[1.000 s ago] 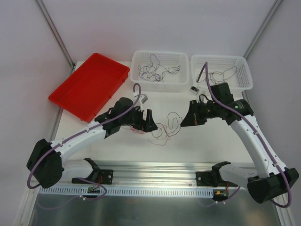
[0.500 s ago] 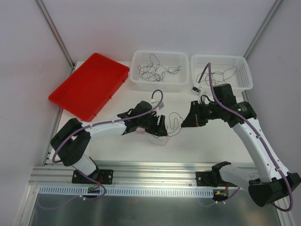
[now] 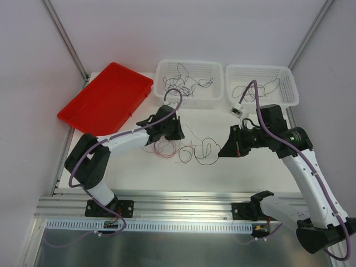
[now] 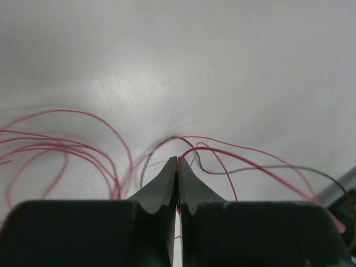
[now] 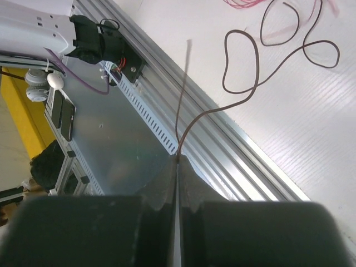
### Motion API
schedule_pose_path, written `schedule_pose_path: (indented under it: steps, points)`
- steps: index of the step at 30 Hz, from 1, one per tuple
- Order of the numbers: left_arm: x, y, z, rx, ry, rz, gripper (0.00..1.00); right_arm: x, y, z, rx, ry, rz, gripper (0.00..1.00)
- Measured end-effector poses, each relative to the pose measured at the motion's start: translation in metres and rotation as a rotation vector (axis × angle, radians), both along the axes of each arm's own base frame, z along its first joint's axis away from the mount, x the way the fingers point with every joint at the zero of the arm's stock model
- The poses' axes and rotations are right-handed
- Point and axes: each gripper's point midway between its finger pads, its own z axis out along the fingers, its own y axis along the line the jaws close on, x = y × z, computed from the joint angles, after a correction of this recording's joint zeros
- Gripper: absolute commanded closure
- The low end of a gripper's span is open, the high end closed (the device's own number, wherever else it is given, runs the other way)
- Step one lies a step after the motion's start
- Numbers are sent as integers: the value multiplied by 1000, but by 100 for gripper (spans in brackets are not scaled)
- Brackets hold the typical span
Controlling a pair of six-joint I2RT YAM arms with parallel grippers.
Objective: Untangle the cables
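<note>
The cables lie loose on the white table between my two grippers: a red-pink bundle (image 3: 164,147) on the left and dark loops (image 3: 203,150) on the right. My left gripper (image 3: 178,134) sits at the bundle's upper right. In the left wrist view it (image 4: 177,162) is shut on a red cable (image 4: 261,167), with more red loops (image 4: 72,111) spread to the left. My right gripper (image 3: 221,153) sits at the right end of the dark loops. In the right wrist view it (image 5: 178,158) is shut on a dark brown cable (image 5: 179,142) that rises from the tips and curls away.
Two white mesh baskets stand at the back, the left basket (image 3: 189,101) and the right basket (image 3: 289,83), each with more thin wires inside. A red tray (image 3: 105,100) lies at the back left. An aluminium rail (image 3: 183,203) runs along the near edge.
My left gripper swept right into the tangle, shut on a red cable and drew back up and left. My right gripper shifted slightly down and right. The cables now lie more spread out.
</note>
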Motion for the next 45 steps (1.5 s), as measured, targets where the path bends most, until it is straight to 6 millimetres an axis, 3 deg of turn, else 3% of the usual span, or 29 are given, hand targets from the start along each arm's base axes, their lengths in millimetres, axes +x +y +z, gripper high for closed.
schedule_pose_path:
  steps: [3,5,10,16,24,33,37,39,45]
  points:
    - [25,31,-2,36,13,126,100,-7,-6,2,-20,-11,1,99]
    - [29,47,-9,78,29,175,100,-8,-9,8,-24,-35,-6,99]
    - [18,70,-28,166,85,237,100,-7,-14,42,24,-138,-16,99]
    - [-1,112,-53,258,163,315,100,-9,-15,80,78,-270,-8,99]
    - [-15,121,-35,219,128,328,100,30,-38,90,21,-344,-216,99]
    - [-37,133,-33,207,127,321,100,75,-69,102,-59,-452,-476,99]
    - [-44,136,-17,171,90,315,100,91,-78,88,-98,-436,-542,99]
    - [-47,137,-11,155,74,307,99,97,-80,68,-123,-396,-558,99]
    - [-61,143,-18,167,84,283,100,100,-86,-37,-249,-148,-593,99]
